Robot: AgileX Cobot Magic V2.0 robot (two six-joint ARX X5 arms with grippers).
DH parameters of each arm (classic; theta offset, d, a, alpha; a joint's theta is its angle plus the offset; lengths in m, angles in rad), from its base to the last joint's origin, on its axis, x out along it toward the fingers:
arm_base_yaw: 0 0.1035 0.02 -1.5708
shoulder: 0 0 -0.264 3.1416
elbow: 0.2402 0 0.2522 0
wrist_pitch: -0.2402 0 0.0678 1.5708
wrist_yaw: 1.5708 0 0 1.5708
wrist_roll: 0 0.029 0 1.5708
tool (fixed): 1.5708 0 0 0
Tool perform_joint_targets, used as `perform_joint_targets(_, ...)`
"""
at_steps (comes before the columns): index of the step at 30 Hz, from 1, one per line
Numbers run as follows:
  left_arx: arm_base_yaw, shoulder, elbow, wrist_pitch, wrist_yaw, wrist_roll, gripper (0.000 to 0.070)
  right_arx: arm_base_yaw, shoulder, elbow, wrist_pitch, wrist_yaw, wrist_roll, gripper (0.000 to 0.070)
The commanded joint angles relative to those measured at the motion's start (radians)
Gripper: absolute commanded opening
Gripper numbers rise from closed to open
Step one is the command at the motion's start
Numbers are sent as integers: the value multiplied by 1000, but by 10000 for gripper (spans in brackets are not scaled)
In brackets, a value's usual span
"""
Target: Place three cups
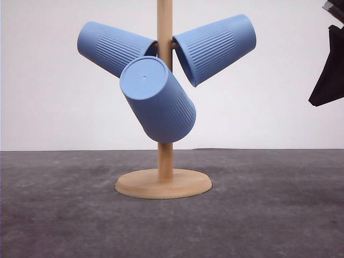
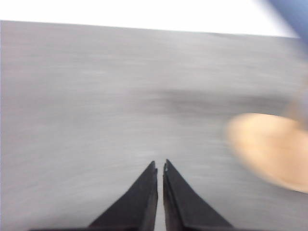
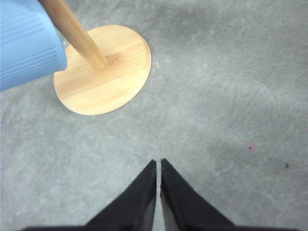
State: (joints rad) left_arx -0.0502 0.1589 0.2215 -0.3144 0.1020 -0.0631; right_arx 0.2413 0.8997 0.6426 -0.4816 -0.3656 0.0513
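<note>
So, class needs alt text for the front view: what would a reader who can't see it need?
Three light-blue ribbed cups hang upside down, tilted, on a wooden stand with a round base on a dark grey table, against a white wall. A black arm part shows at the right edge.

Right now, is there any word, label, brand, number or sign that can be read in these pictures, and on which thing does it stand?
There are none.
The three cups show ribbing and a smooth band, no print.
The wooden stand shows bare grain only.
The table carries a small pink speck, not a sign.
The left wrist view is blurred; no text can be made out there.
</note>
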Motion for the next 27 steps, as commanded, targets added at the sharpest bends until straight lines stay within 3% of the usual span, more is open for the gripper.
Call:
perform_joint_targets(1,14,-77,-34,16,-24,18,0,4,6,14,10,-1,-6,9)
perform_joint_targets(7,55,-156,-137,52,-44,18,0,4,6,14,10,0,-6,9)
perform_joint_targets(12,58,-156,-205,161,-69,18,0,4,6,14,13,-1,-6,9)
perform_joint_targets(27,50,-155,-209,158,-70,18,0,4,6,14,17,-1,-7,9)
